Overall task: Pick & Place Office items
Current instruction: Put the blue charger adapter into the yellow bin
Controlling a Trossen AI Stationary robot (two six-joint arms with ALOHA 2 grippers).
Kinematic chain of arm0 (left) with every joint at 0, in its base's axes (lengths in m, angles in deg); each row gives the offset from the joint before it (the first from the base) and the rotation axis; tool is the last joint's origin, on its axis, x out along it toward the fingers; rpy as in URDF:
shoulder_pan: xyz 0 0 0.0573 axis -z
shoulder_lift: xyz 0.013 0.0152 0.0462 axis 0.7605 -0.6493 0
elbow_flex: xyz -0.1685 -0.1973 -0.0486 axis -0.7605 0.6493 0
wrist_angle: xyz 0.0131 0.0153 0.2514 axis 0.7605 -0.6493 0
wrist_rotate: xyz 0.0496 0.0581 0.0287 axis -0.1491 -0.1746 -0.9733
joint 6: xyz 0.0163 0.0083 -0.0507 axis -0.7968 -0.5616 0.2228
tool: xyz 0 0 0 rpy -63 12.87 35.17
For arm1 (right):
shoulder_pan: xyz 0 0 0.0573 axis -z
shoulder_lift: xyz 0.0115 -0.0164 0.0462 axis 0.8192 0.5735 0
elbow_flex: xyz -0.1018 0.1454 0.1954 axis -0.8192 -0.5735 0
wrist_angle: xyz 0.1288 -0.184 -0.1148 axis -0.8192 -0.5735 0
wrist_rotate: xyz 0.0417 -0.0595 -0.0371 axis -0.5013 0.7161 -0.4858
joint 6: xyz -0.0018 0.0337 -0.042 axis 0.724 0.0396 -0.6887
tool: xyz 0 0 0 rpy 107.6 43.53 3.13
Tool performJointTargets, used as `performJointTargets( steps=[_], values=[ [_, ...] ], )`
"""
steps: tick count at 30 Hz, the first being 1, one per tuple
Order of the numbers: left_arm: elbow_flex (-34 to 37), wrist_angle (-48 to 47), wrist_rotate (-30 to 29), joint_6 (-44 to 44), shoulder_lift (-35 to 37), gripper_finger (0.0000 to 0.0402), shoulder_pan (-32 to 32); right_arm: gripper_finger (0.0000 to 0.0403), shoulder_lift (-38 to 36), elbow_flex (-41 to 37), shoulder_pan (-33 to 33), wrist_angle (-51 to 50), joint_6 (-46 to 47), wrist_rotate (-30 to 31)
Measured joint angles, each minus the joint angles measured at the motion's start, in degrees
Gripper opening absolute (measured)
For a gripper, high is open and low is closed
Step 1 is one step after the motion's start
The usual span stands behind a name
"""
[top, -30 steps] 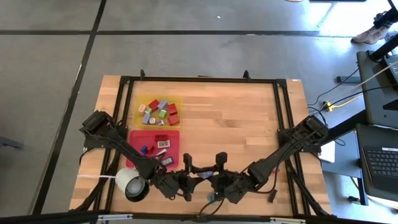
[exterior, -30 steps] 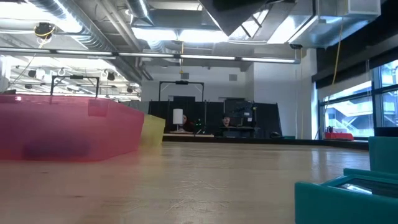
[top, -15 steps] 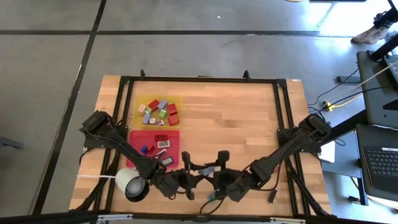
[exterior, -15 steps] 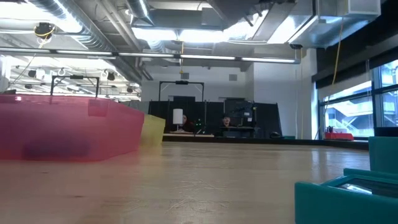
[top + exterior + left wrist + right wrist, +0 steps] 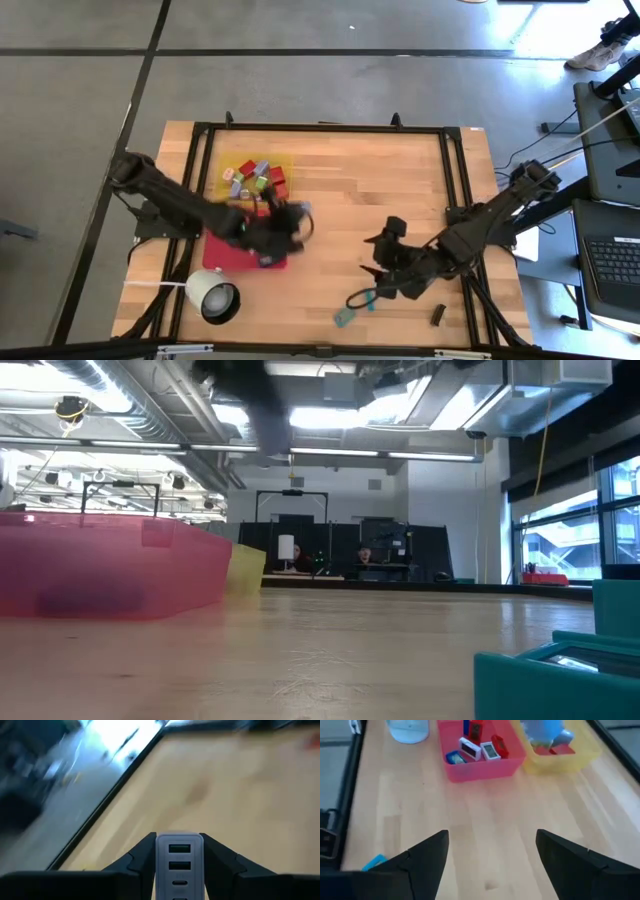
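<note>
Blurred table (image 5: 240,785) behind, left hand (image 5: 180,851) grips a half-hidden grey charger (image 5: 179,862).

The table (image 5: 400,200) is pale wood with a black frame. The far tray (image 5: 580,757) is yellow, the near tray (image 5: 485,767) red-pink, holding red, blue and white pieces (image 5: 480,747). A teal piece (image 5: 344,317) and a black piece (image 5: 438,315) lie on the wood. The left gripper (image 5: 180,865) is dark, clamping a white-grey charger block (image 5: 180,862). The cup-like thing (image 5: 212,295) is white
</note>
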Motion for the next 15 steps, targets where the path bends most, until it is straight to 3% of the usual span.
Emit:
performJointTargets(
  steps=[6,12,15],
  values=[
    [4.0,-19.8,7.2,15.2,5.8,0.0122,-12.4,0.0289,-0.6,-0.5,-1.3,-4.2,7.0,-6.2],
    [12.7,-20.0,14.3,19.5,6.5,0.0123,-23.9,0.0281,-0.6,-3.9,-3.2,-4.1,18.0,-9.5],
    [16.3,-15.6,16.3,20.3,6.3,0.0123,-27.9,0.0279,-0.6,-5.5,-4.0,-4.1,22.9,-10.1]
  ],
)
